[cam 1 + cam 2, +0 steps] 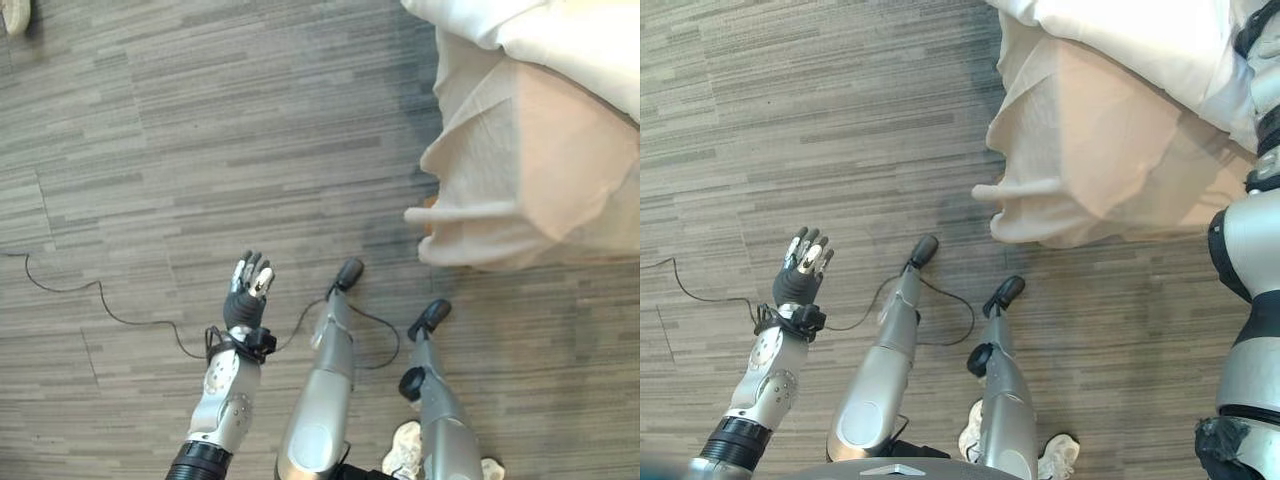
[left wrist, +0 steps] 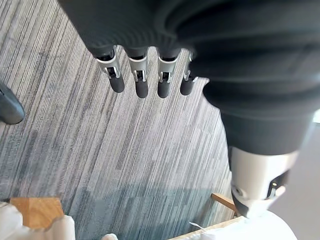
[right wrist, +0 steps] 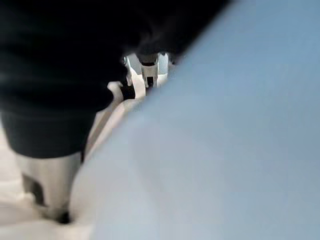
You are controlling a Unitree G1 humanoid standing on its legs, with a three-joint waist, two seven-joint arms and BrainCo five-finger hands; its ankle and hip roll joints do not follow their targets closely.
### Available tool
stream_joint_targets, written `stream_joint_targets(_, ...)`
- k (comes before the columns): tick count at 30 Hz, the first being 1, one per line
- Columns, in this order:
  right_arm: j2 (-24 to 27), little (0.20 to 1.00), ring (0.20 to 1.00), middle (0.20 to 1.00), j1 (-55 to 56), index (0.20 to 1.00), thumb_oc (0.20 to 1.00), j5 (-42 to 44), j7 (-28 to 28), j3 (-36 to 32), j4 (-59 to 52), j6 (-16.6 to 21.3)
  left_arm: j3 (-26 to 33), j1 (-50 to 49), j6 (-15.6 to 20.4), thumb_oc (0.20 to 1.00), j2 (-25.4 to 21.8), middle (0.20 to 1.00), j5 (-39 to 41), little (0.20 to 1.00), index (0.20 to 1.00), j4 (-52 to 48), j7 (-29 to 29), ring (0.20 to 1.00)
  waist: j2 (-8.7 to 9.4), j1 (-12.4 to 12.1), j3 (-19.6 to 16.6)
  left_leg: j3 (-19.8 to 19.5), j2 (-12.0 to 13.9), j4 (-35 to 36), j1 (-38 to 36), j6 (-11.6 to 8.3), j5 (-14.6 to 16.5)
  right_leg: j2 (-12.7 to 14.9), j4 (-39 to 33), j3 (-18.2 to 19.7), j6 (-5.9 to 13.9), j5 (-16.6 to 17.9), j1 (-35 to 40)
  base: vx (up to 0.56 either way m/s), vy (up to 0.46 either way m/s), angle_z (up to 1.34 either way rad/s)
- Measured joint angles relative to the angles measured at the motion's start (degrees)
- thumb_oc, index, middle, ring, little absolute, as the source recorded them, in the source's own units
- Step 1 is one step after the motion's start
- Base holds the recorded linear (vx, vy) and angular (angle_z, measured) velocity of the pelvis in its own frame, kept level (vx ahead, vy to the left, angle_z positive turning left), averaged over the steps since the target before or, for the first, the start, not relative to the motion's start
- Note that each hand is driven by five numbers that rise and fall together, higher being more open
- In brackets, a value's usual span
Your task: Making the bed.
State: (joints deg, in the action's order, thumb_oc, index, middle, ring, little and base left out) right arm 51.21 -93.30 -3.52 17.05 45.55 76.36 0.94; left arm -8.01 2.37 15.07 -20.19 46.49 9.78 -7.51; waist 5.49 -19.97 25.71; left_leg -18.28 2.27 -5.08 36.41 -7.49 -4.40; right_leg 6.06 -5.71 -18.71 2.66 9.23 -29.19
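The bed [image 1: 560, 150] is the thing to steer by here. Its corner shows in both eye views, draped in a cream sheet [image 1: 1110, 150] whose hanging edge falls in loose, uneven folds toward the grey wood-look floor [image 1: 200, 130]. Above that, a whiter layer of bedding [image 1: 1120, 40] lies rumpled across the mattress top.

The left robot hand [image 1: 248, 290] hovers over bare floor well away from the bed corner, on the side away from the hanging sheet. Its fingers [image 2: 141, 80] are straight and relaxed, spread a little, holding nothing; the left wrist view confirms this, with floor beyond the fingertips.

The right arm reaches up over the bed, at the far side of the corner from the left robot hand. The right robot hand [image 3: 145, 70] is pressed in against pale fabric, which crowds the right wrist view, so I cannot tell whether its fingers are wide, narrow or closed on the cloth.

As a judgement, the task looks early or at best midway: the sheet is on the bed (that much is done), but the corner is untucked, the drape bunched and the top layer creased. Smoothing, straightening and tucking appear to remain.
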Motion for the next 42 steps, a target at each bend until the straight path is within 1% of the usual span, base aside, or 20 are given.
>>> stream_joint_targets(5,-0.86,0.2,0.2,0.2,11.77,0.2,0.2,-3.29,-1.13,-0.3,-10.29,0.91,0.81,0.36,0.3,1.0,0.0,1.0,0.01,1.0,1.0,0.34,-0.07,1.0,0.29,0.9,-0.37,0.55,-0.06,1.2,-5.23,0.0,0.04,0.36,-0.01,0.41,0.37,-0.32,4.56,0.04,0.024,-0.03)
stream_joint_targets(7,-2.19,0.2,0.2,0.2,19.85,0.2,0.2,-5.66,-1.24,-2.21,-17.69,1.04,1.83,0.21,0.71,1.0,0.26,1.0,0.0,1.0,1.0,0.98,-0.13,1.0,1.4,1.81,-2.78,0.94,-0.07,1.53,-6.16,-0.01,0.09,0.47,-0.02,0.66,0.6,-0.53,5.14,0.05,0.048,-0.04)
stream_joint_targets(9,-2.8,0.2,0.2,0.2,31.62,0.2,0.2,-8.54,-1.89,-5.44,-33.84,-0.2,3.21,-0.08,1.01,1.0,0.6,1.0,0.02,1.0,1.0,2.8,-0.19,1.0,2.38,3.37,-4.07,1.31,-0.18,2.03,-8.4,-0.01,0.09,0.36,-0.01,1.08,0.73,-0.62,7.01,0.09,0.046,-0.08)
stream_joint_targets(10,-5.75,0.2,0.2,0.2,42.65,0.2,0.2,-12.22,-3.53,-10.48,-42.51,1.15,4.94,-1.07,0.98,1.0,1.66,1.0,0.07,1.0,1.0,4.21,-0.38,1.0,3.28,4.18,-4.76,2.22,-0.18,2.58,-11.39,0.0,0.46,0.67,-0.03,1.8,0.99,-0.97,9.49,0.08,0.03,-0.18)
stream_joint_targets(12,-10.51,0.2,0.2,0.2,50.49,0.2,0.2,-14.16,-5.13,-12.38,-43.97,3.57,4.88,-2.97,1.0,1.0,2.38,1.0,0.07,1.0,1.0,4.69,-0.57,1.0,3.36,5.85,-6.78,2.6,-0.43,2.95,-13.19,-0.02,0.9,1.01,-0.03,1.97,1.74,-1.67,11.08,0.08,0.057,-0.06)
stream_joint_targets(14,-18.18,0.2,0.2,0.2,68.32,0.2,0.2,-14.65,-7.72,-22.86,-46.44,7.83,5.25,-5.21,0.92,1.0,3.63,1.0,0.23,1.0,1.0,4.68,-0.29,1.0,3.54,7.24,-10.46,2.96,-0.82,2.99,-15.24,0.53,1.57,1.79,-0.02,1.92,2.48,-2.69,13.13,0.11,0.058,0.07)
stream_joint_targets(15,-21.5,0.2,0.2,0.2,78.58,0.2,0.2,-14.61,-10.5,-22.3,-44.26,8.82,6.12,-6.87,1.08,1.0,3.67,1.0,0.63,1.0,1.0,5.62,-0.09,1.0,3.45,8.19,-12.47,3.06,-1.21,3.01,-16.96,0.29,2.34,2.06,-0.04,1.78,2.97,-3.25,14.98,0.13,0.053,0.08)
stream_joint_targets(19,-35.55,0.2,0.2,0.2,85.04,0.2,0.2,-11.5,-10.57,-32.51,-24.81,10.55,6.8,-8.43,1.07,1.0,4.33,1.0,0.74,1.0,1.0,6.57,0.1,1.0,2.28,9.23,-13.61,2.71,-1.66,3.04,-19.77,1.02,2.81,3.01,-0.06,1.33,3.29,-3.81,18.21,0.08,0.042,0.09)
stream_joint_targets(22,-38.74,1.0,1.0,1.0,79.1,1.0,1.0,-7.92,-9.96,-36.24,-11.89,10.47,6.78,-8.23,1.02,1.0,5.18,1.0,2.4,1.0,1.0,8.01,0.71,1.0,0.99,9.72,-15.05,2.57,-2.62,3.07,-20.77,1.68,2.61,3.86,-0.05,1.18,3.71,-3.76,19.06,0.08,0.052,0.07)
stream_joint_targets(25,-37.81,1.0,1.0,1.0,78.55,1.0,1.0,-2.87,-10.05,-36.69,-7.84,9.66,7.74,-9.05,0.74,1.0,5.27,1.0,3.61,1.0,1.0,8.21,0.67,1.0,1.22,9.75,-15.41,3.62,-2.99,3.75,-22.14,2.62,2.44,4.23,-0.05,2.14,3.68,-3.57,19.61,0.07,0.025,-0.13)
stream_joint_targets(28,-35.35,1.0,1.0,1.0,82.11,1.0,1.0,-1.96,-12.77,-38.92,3.48,3.2,7.89,-8.6,0.56,1.0,4.76,1.0,4.48,1.0,1.0,7.74,1.69,1.0,1.53,9.92,-16.17,4.25,-3.06,4.7,-25.23,3.51,3.02,4.46,-0.05,2.56,4.0,-4.09,22.19,0.09,-0.002,-0.07)
stream_joint_targets(31,-29.65,1.0,1.0,1.0,89.03,1.0,1.0,0.53,-14.6,-46.19,8.19,0.21,8.89,-8.56,0.48,1.0,3.93,1.0,4.46,1.0,1.0,6.92,2.46,1.0,1.71,10.91,-16.75,4.71,-3.03,5.24,-25.96,3.66,3.09,4.5,-0.03,2.96,4.08,-4.32,22.46,0.03,-0.003,-0.11)
stream_joint_targets(32,-24.02,1.0,1.0,1.0,90.78,1.0,1.0,2.72,-14.54,-51.14,9.59,-1.72,9.86,-9.21,0.46,1.0,3.5,1.0,4.42,1.0,1.0,6.69,2.74,1.0,1.63,12.36,-16.84,5.17,-3.01,5.41,-26.33,3.73,3.13,4.48,-0.03,3.54,4.07,-4.28,22.46,-0.02,-0.003,-0.24)
stream_joint_targets(34,-17.69,1.0,1.0,1.0,92.49,1.0,1.0,4.58,-13.15,-52.43,9.02,-2.06,10.51,-9.47,0.41,1.0,3.05,1.0,4.37,1.0,1.0,6.79,2.77,1.0,1.63,13.46,-16.85,5.88,-2.67,5.92,-26.55,3.74,3.13,4.3,-0.04,3.86,4.07,-4.28,22.46,-0.02,-0.005,-0.25)
stream_joint_targets(35,-10.99,1.0,1.0,1.0,93.3,1.0,1.0,6.17,-11.9,-53.71,5.98,-2.08,10.95,-9.37,0.5,1.0,2.59,1.0,4.32,1.0,1.0,6.75,2.74,1.0,1.78,14.55,-16.94,6.54,-2.49,5.96,-26.63,3.73,3.13,3.89,-0.06,4.7,4.05,-4.28,22.12,-0.04,-0.007,-0.22)
stream_joint_targets(38,-5.05,1.0,1.0,1.0,93.8,1.0,1.0,8.52,-9.58,-55.98,-2.07,-0.44,11.14,-9.28,0.52,1.0,2.82,1.0,4.32,1.0,1.0,6.71,2.67,1.0,2.17,15.31,-17.21,7.63,-1.51,6.04,-26.59,3.72,3.12,3.09,-0.07,5.91,3.93,-4.27,20.92,-0.03,0.005,-0.26)
stream_joint_targets(39,-4.91,1.0,1.0,1.0,95.26,1.0,1.0,9.87,-9.23,-57.44,-10.34,-0.72,11.63,-9.79,0.65,1.0,3.37,1.0,4.36,1.0,1.0,6.52,2.58,1.0,2.47,15.63,-17.42,8.1,-1.23,6.02,-26.49,3.71,3.11,2.68,-0.07,6.56,3.74,-4.13,20.46,-0.06,0.007,-0.27)
stream_joint_targets(40,-5.6,1.0,1.0,1.0,97.35,1.0,1.0,11.13,-8.76,-57.42,-24.57,1.82,12.48,-11.36,0.46,1.0,4.06,1.0,4.42,1.0,1.0,6.35,1.98,1.0,2.45,16.87,-17.37,8.53,-0.6,6.03,-26.51,3.69,3.11,2.21,-0.1,6.79,3.05,-3.69,20.2,-0.07,0.009,-0.23)
stream_joint_targets(41,-6.45,0.432,0.432,0.432,99.62,0.432,0.432,11.69,-8.76,-58.98,-33.64,0.71,12.55,-11.35,0.37,1.0,4.67,1.0,4.47,1.0,1.0,5.83,1.83,1.0,2.43,17.21,-17.36,8.75,-0.46,6.02,-26.33,3.68,3.11,1.72,-0.16,7.34,3.0,-3.7,19.77,-0.09,0.001,-0.21)
stream_joint_targets(42,-7.17,0.2,0.2,0.2,103.01,0.2,0.2,12.62,-8.81,-60.07,-46.89,0.48,13.94,-12.24,0.55,1.0,5.8,1.0,4.47,1.0,1.0,3.9,1.49,1.0,1.96,17.32,-17.37,9.11,-0.29,6.03,-25.64,3.55,3.03,1.53,-0.22,7.7,3.01,-3.7,18.84,-0.05,-0.009,-0.19)
